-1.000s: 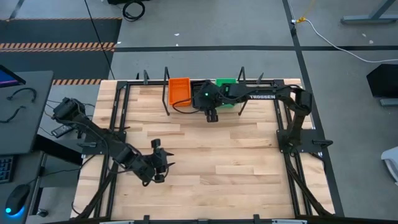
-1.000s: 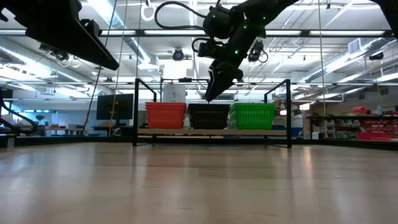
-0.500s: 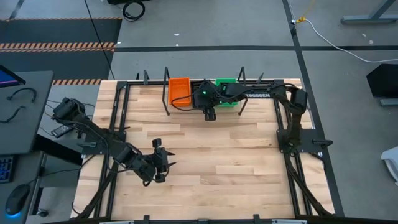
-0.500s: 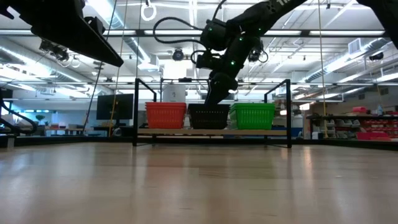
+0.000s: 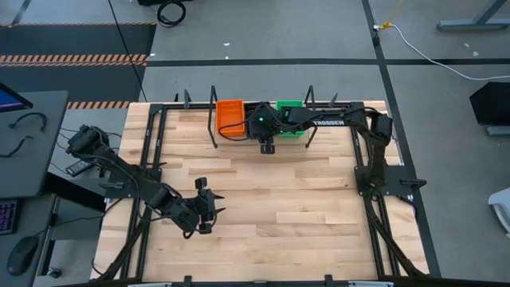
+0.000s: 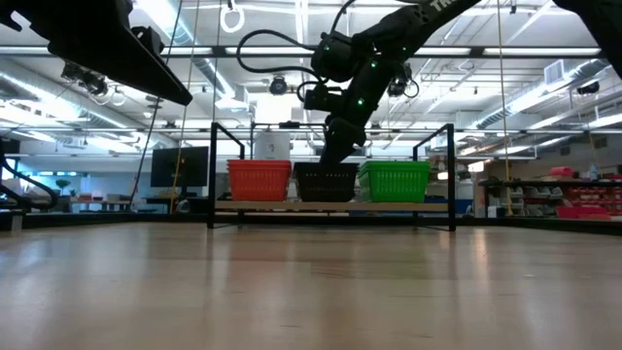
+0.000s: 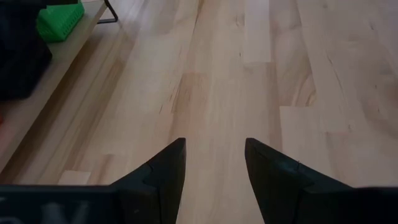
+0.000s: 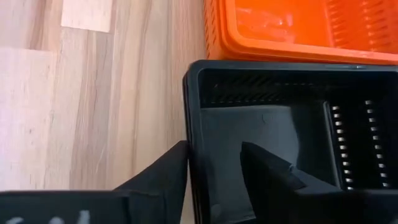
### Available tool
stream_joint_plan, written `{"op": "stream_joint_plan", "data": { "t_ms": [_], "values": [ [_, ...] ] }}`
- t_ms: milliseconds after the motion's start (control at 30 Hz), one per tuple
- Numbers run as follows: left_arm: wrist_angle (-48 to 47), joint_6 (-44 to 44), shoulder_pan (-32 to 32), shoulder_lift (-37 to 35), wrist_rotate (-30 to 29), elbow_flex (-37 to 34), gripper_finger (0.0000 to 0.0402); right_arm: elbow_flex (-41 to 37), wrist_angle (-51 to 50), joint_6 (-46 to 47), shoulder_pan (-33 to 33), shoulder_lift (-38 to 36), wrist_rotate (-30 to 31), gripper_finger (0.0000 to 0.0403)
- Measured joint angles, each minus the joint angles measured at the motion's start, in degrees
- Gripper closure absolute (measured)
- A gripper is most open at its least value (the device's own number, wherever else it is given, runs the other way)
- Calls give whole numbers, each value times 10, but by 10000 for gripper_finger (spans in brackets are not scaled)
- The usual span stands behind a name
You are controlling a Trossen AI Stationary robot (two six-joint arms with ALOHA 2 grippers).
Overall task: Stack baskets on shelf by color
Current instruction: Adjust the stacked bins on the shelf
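Three basket stacks on the shelf (image 6: 330, 207): orange (image 6: 259, 180), black (image 6: 326, 182), green (image 6: 396, 181); counts unclear. Right pincer (image 8: 214, 163) straddles the black basket's (image 8: 280, 124) wall, grip uncertain; left pincer (image 7: 214, 163) open.

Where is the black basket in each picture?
High view: black basket mostly hidden under the right gripper, between orange and green.
Low view: black basket, middle of the shelf.
Left wrist: dark shape at the edge, unclear.
Right wrist: fills the picture.
Landmark: orange basket beside it.
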Motion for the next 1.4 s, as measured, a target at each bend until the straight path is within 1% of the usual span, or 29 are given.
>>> {"op": "stream_joint_plan", "data": {
  "t_ms": [533,833,933,1100,1233,1400],
  "values": [
    [-1,0,0,0,0,0,228,0,0,15,5,0,0,322],
    [-1,0,0,0,0,0,228,0,-2,30,5,0,-7,377],
    [-1,0,0,0,0,0,228,0,-5,30,5,0,-7,381],
    [-5,7,0,0,0,0,228,0,-12,30,5,0,-16,374],
    [4,20,0,0,-7,0,228,0,-13,36,5,-1,-17,381],
    [2,25,4,0,-6,0,228,0,-18,59,4,-1,-18,380]
  ]
}}
